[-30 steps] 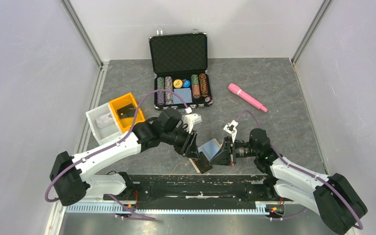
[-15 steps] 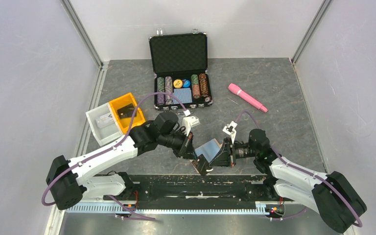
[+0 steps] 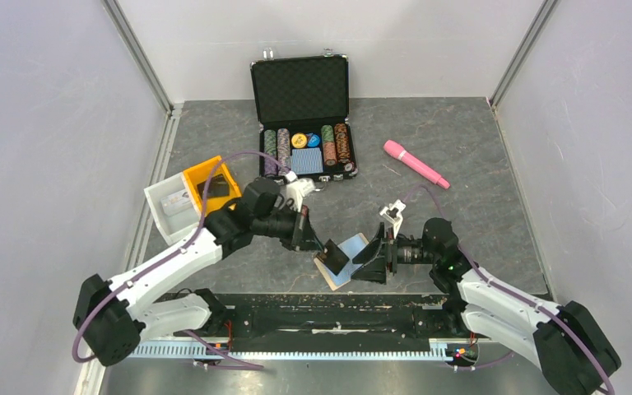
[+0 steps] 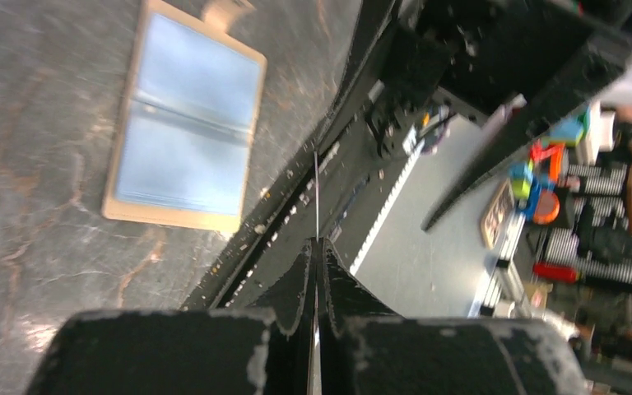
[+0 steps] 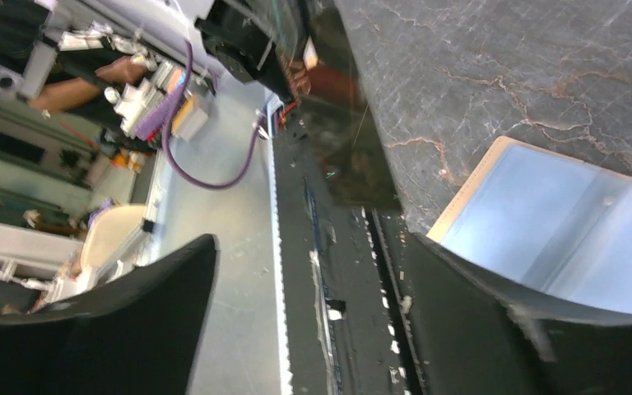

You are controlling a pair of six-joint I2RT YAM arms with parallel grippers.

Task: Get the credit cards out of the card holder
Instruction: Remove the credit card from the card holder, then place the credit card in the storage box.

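The card holder (image 3: 348, 250) lies open on the table near its front edge, tan rim and blue-grey panels facing up; it also shows in the left wrist view (image 4: 185, 123) and the right wrist view (image 5: 559, 230). My left gripper (image 3: 322, 247) is shut on a thin dark credit card (image 3: 335, 257), held in the air above the holder. That card is seen edge-on between the fingers (image 4: 316, 189). My right gripper (image 3: 369, 259) stands open at the holder's right side, nothing between its fingers (image 5: 132, 313). Its lower finger rests over the holder's edge.
An open black poker-chip case (image 3: 304, 115) stands at the back. A pink marker (image 3: 415, 163) lies to its right. A yellow bin (image 3: 206, 188) and a white bin (image 3: 169, 206) sit at the left. The black front rail (image 3: 329, 313) runs just below the holder.
The left gripper closed on a card and drew it back to the left, away from the right gripper. The right gripper opened and let go of the card.
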